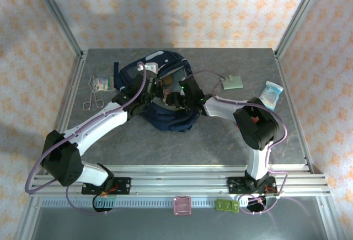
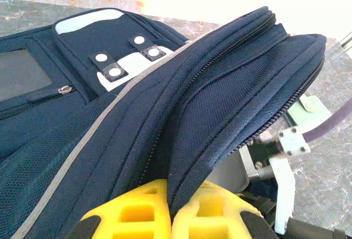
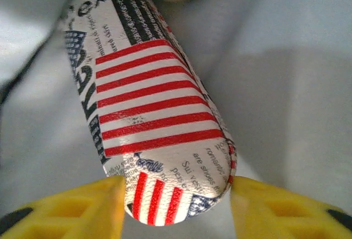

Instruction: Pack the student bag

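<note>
— While we read the overhead view: where does the student bag (image 1: 165, 116) sit?
— Middle of the counter (image 1: 220, 135), lying down, navy, its opening turned toward the right side.
— Left fingers (image 2: 137, 211)?
— Closed. We log them pinched on 1 fold of the bag's zippered edge, with navy fabric running up from between the 2 yellow pads.
— Right fingers (image 3: 71, 206)?
— Parted, 1 on each side of the near end of a flag-print case (image 3: 159, 107) with red stripes and newsprint. Their tips sit right at its sides; we cannot tell whether they press it.
— Loose items?
— A metal tool (image 1: 94, 99) and a small packet (image 1: 102, 81) left of the bag; a green card (image 1: 233, 81) and a tissue pack (image 1: 272, 94) to its right, all apart from it.
</note>
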Available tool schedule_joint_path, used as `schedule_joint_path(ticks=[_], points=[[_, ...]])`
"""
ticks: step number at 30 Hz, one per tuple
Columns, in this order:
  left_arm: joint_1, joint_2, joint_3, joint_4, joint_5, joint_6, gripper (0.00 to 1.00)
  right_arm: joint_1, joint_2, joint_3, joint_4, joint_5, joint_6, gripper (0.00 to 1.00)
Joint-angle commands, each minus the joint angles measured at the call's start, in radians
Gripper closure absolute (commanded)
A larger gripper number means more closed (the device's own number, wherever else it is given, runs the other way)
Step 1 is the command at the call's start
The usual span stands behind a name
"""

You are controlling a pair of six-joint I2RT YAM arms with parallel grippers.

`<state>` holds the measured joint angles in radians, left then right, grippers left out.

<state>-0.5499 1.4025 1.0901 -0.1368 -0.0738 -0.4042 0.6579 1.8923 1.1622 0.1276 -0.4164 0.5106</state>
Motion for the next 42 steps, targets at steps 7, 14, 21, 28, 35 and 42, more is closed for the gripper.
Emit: schedule_joint_path(ticks=[7,14,21,28,35,42], points=[[-0.027,-0.034,0.0,0.141,0.043,-0.062,1.0,0.001,0.169,0.172,0.195,-0.126,0.085,0.62],[-0.035,-0.019,-0.004,0.154,0.044,-0.079,1.0,-0.001,0.177,0.188,0.201,-0.13,0.08,0.61],[-0.036,0.015,0.005,0.169,0.052,-0.102,1.0,-0.015,-0.149,-0.085,-0.019,0.202,-0.046,0.35],[-0.084,0.147,0.094,0.137,0.022,-0.174,1.0,-0.018,-0.473,-0.295,-0.156,0.429,-0.042,0.31],[-0.123,0.325,0.265,0.138,0.067,-0.241,0.94,-0.018,-0.644,-0.425,-0.167,0.581,0.073,0.34],[-0.125,0.271,0.221,0.157,0.073,-0.259,0.54,-0.018,-0.744,-0.488,-0.1,0.461,0.053,0.37]])
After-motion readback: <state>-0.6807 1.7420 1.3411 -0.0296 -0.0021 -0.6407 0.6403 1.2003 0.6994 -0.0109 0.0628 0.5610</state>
